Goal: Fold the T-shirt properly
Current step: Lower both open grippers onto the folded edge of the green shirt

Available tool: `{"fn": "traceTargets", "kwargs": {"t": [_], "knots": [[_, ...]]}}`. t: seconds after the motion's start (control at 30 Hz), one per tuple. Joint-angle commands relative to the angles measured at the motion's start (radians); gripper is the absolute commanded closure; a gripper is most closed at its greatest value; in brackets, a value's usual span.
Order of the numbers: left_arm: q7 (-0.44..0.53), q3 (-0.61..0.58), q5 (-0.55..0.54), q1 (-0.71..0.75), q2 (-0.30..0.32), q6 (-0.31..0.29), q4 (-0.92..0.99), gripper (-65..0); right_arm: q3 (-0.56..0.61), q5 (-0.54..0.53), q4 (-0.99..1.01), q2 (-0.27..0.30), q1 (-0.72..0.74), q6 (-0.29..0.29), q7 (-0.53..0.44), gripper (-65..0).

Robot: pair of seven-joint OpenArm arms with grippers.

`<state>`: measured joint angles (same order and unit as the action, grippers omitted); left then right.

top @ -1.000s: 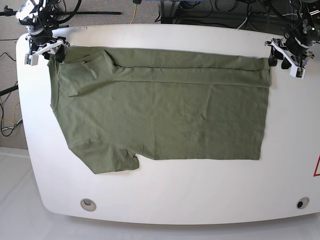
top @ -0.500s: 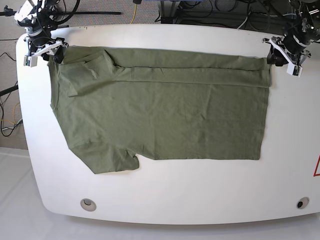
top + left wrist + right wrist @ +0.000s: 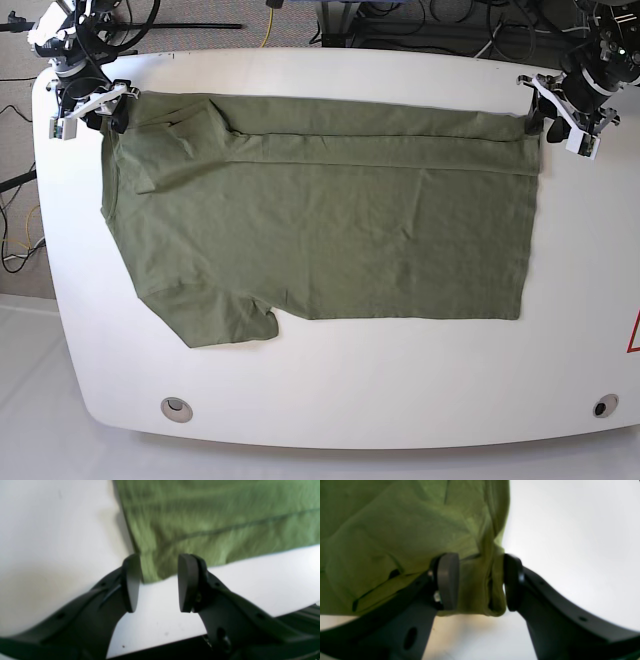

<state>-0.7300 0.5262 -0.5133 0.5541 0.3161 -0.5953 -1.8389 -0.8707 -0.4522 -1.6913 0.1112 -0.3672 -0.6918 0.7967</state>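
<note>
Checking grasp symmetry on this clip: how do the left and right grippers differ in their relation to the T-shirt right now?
The right gripper has bunched T-shirt cloth between its fingers; the left gripper has the shirt's flat corner there, reaching in past its tips. The right sits at the sleeve end, the left at the straight-hem end. Both have parted jaws and sit at the shirt's far corners.
</note>
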Motion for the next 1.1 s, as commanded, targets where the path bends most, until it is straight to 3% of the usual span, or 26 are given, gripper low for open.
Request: {"fn": "traceTargets", "kwargs": {"t": [0.0,1.07], "knots": [[0.013,0.001,-0.003,0.01,0.015,0.002,-0.02,-23.9,-0.024,-0.018,-0.024,0.013,0.003,-0.006,-0.019,-27.8],[0.03,-0.036,-0.019,0.01,0.019,0.008,-0.045,-23.9,-0.025,-0.014,-0.011,-0.001,0.025,-0.006,-0.023,-28.1]]}}
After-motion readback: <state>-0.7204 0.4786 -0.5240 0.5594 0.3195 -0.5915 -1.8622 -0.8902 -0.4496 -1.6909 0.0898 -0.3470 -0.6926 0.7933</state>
